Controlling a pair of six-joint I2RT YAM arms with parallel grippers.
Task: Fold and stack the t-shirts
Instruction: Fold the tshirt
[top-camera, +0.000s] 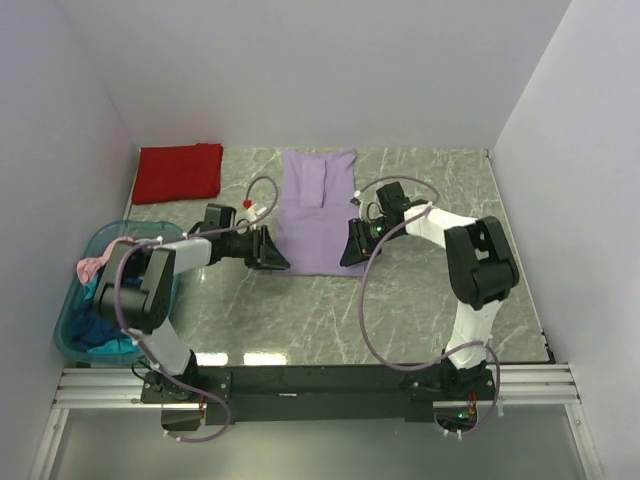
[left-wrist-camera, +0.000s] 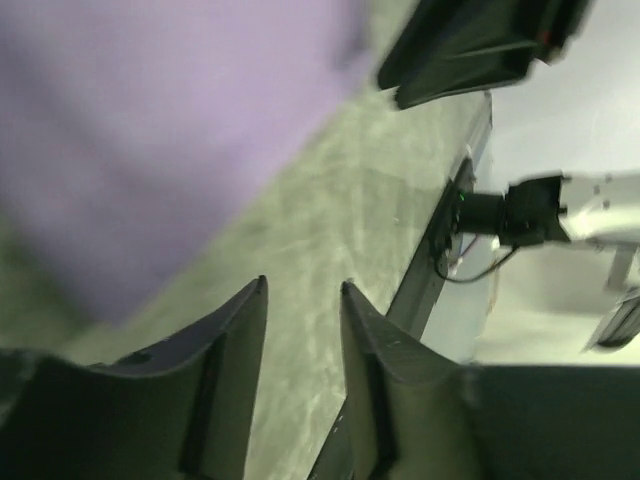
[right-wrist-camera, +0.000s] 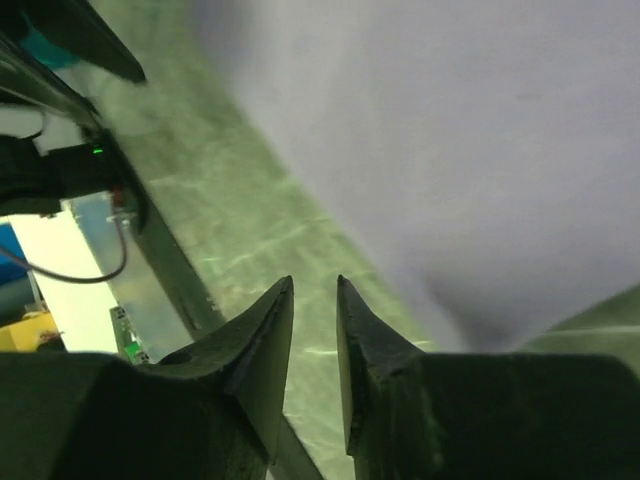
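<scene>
A light purple t-shirt lies flat on the marble table, folded into a long strip with a sleeve laid over its top. My left gripper is at its lower left corner, my right gripper at its lower right corner. Both are open by a narrow gap and hold nothing. The left wrist view shows the purple cloth above empty fingertips. The right wrist view shows the cloth beside empty fingertips. A folded red t-shirt lies at the back left.
A translucent teal tub at the left table edge holds pink, dark blue and teal shirts. White walls enclose the table on three sides. The arms' base rail runs along the near edge.
</scene>
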